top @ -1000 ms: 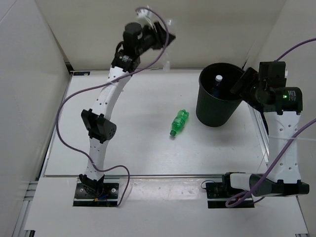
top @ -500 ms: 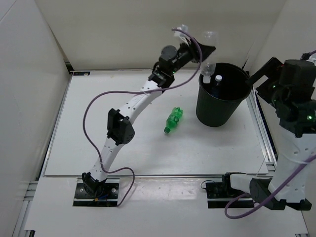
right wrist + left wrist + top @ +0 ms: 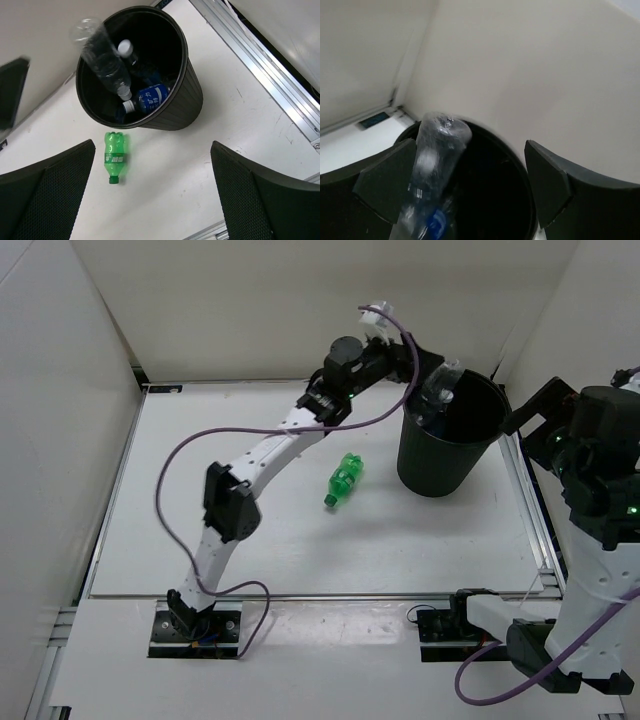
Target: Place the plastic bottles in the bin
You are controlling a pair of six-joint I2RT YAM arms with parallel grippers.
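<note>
The black bin (image 3: 445, 455) stands at the back right of the table. My left gripper (image 3: 428, 368) hovers over its left rim, jaws wide open. A clear bottle (image 3: 441, 390) tips neck-down into the bin's mouth; in the left wrist view this bottle (image 3: 436, 165) lies beside the left finger (image 3: 382, 182), far from the right one. The right wrist view shows the clear bottle (image 3: 100, 56) over the bin (image 3: 172, 112), with two bottles (image 3: 150, 97) inside. A green bottle (image 3: 342, 481) lies on the table left of the bin. My right gripper (image 3: 528, 412) is open and empty, raised right of the bin.
White walls close in the table at the back and both sides. An aluminium rail (image 3: 260, 85) runs along the table's right edge, just right of the bin. A purple cable (image 3: 190, 455) loops beside the left arm.
My left arm swung from the back left to above the bin and its jaws opened, letting the clear bottle drop. The right arm lifted back. The green bottle rolled slightly left and farther back.
</note>
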